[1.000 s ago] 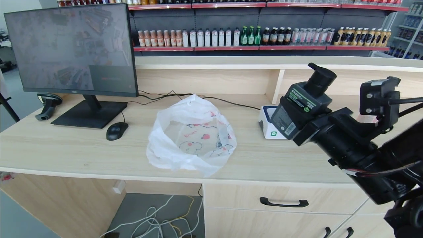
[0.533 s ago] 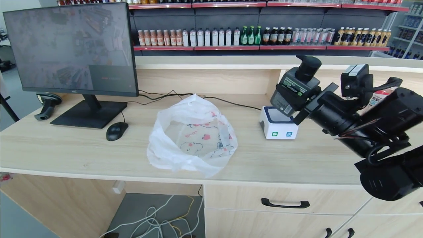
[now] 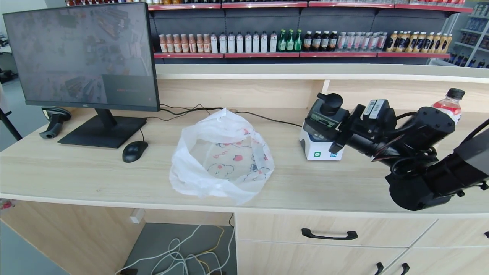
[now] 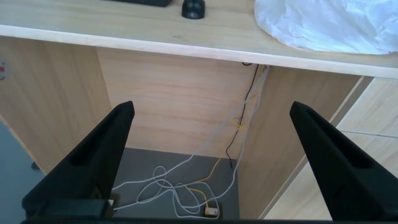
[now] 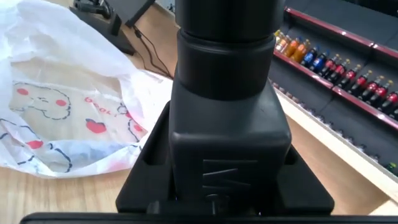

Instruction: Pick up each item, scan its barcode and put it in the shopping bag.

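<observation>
Black bottle (image 3: 324,114) clamped tight in the right gripper (image 3: 344,128) hangs just over the white scanner (image 3: 320,152), presumably so its barcode faces the window, while the shopping bag (image 3: 221,160) lies open nearby and the left gripper (image 4: 211,112) hangs spread wide below the counter (image 4: 124,37)

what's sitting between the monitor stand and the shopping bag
In the head view, a black mouse lies on the counter between the monitor stand and the shopping bag, nearer the stand; the rest of that stretch is bare wood.

Bright, even overhead light; shadows soft, faint.
</observation>
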Controlling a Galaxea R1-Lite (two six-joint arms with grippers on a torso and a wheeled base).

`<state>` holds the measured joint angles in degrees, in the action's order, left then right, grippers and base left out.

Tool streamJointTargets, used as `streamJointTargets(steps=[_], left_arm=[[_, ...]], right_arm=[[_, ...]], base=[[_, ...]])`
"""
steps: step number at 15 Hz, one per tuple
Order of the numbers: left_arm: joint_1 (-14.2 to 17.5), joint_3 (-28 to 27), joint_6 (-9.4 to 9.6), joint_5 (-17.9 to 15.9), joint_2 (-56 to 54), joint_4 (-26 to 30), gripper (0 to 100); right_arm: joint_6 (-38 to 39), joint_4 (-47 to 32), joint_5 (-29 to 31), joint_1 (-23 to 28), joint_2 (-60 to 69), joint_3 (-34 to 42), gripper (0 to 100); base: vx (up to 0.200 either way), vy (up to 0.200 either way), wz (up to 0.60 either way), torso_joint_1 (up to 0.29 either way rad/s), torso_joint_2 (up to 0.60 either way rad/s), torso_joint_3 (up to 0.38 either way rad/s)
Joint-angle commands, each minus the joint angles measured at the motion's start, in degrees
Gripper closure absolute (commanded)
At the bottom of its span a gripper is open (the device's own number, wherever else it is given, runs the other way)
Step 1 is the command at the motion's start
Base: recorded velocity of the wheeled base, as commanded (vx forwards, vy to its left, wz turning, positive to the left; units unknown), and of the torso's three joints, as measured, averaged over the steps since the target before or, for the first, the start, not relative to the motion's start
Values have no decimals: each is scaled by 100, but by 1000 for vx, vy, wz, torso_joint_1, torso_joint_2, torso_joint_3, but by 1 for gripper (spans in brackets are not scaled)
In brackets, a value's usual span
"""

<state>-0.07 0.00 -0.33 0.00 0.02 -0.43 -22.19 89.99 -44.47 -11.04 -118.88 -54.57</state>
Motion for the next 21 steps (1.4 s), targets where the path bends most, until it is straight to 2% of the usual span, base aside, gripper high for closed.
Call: streamJointTargets(steps=[1,7,10,21], left_arm=[[-1,0,-2,0,-2,-1,0],[-1,0,15,0,-2,-19,0],[-1,0,7,0,-2,-19,0],[-1,0,7,0,-2,-10,0]], right_arm=[[-119,1,-97,50,-188,-142,100],[-497,1,-167,410,-337,-502,100],[-638,1,-404,683,-478,-749,100],[-901,1,-413,674,-1040,-1258,100]], base=[[0,0,0,0,0,0],[0,0,0,0,0,0],[0,0,0,0,0,0],[0,0,0,0,0,0]])
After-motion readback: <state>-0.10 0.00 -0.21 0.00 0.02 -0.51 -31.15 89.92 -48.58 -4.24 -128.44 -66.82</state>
